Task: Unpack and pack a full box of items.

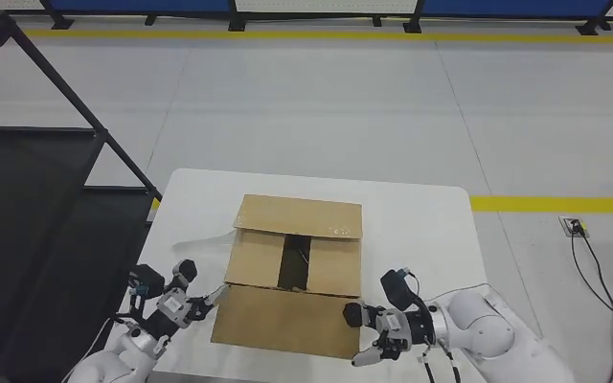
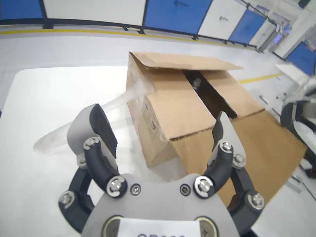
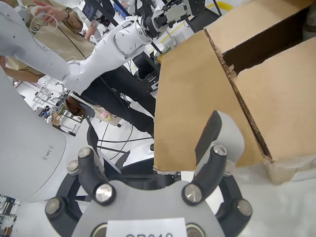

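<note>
A brown cardboard box (image 1: 297, 278) stands in the middle of the white table (image 1: 412, 220). Its far flap (image 1: 299, 216) leans inward, low over the inner flaps, and the near flap (image 1: 278, 324) lies folded outward towards me. The two inner flaps lie almost closed, with a dark gap (image 1: 295, 260) between them. My left gripper (image 1: 206, 304) (image 2: 160, 127) is open just off the near flap's left corner, holding nothing. At the flap's right corner my right gripper (image 1: 362, 335) (image 3: 151, 134) is open, one finger (image 3: 212, 131) lying over the flap (image 3: 192, 94).
A strip of clear tape (image 1: 206, 239) (image 2: 118, 102) hangs from the box's far left corner onto the table. A black frame with a dark panel (image 1: 48, 220) stands to the left of the table. Bare tabletop lies left and right of the box.
</note>
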Available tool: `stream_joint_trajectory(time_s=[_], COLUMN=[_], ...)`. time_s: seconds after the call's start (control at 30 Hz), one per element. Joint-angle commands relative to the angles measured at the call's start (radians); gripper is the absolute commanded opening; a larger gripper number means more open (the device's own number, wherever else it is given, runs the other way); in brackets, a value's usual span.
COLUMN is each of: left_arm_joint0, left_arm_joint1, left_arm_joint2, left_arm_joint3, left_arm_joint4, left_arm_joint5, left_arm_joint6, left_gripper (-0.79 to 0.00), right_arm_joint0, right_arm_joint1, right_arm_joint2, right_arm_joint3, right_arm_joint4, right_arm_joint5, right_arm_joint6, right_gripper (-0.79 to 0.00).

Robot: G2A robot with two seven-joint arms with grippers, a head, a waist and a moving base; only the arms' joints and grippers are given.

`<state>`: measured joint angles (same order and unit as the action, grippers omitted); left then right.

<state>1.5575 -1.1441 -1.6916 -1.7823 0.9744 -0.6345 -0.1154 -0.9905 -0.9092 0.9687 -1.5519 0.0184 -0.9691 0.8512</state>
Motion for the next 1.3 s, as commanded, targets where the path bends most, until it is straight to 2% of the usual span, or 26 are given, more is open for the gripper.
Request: stream_joint_trajectory(time_s=[0.0,0.1,0.3,0.4,0.73,0.8,0.87,1.0,1.27], left_arm_joint0=[0.005,0.004,-0.012,-0.021,-0.023,-0.023,-0.023,-0.023,-0.023], left_arm_joint1=[0.007,0.012,0.014,0.015,0.016,0.016,0.016,0.016,0.016], left_arm_joint2=[-0.008,0.000,0.036,0.048,0.050,0.050,0.050,0.050,0.050], left_arm_joint3=[0.008,0.026,0.054,0.065,0.068,0.068,0.068,0.068,0.068], left_arm_joint4=[0.050,0.121,0.224,0.238,0.237,0.237,0.237,0.237,0.237], left_arm_joint5=[-0.049,-0.063,-0.028,-0.019,-0.019,-0.019,-0.019,-0.019,-0.019], left_arm_joint6=[-0.037,-0.059,-0.059,-0.051,-0.050,-0.050,-0.050,-0.050,-0.050], left_gripper=[0.000,0.000,0.000,0.000,0.000,0.000,0.000,0.000,0.000], right_arm_joint0=[0.015,0.043,0.126,0.158,0.158,0.150,0.141,0.170,0.246], right_arm_joint1=[0.017,0.030,0.026,0.016,0.016,0.014,0.006,-0.013,-0.061], right_arm_joint2=[-0.032,-0.078,-0.139,-0.146,-0.146,-0.134,-0.143,-0.154,-0.175], right_arm_joint3=[0.015,0.045,0.103,0.129,0.129,0.122,0.108,0.169,0.299], right_arm_joint4=[0.010,0.074,0.358,0.508,0.508,0.446,0.474,0.533,0.647], right_arm_joint5=[-0.020,-0.031,-0.014,0.035,0.035,0.105,0.188,0.342,0.454], right_arm_joint6=[-0.020,-0.031,-0.015,-0.019,-0.019,-0.078,-0.120,-0.152,-0.155], right_gripper=[0.000,0.000,0.000,0.000,0.000,0.000,0.000,0.000,0.000])
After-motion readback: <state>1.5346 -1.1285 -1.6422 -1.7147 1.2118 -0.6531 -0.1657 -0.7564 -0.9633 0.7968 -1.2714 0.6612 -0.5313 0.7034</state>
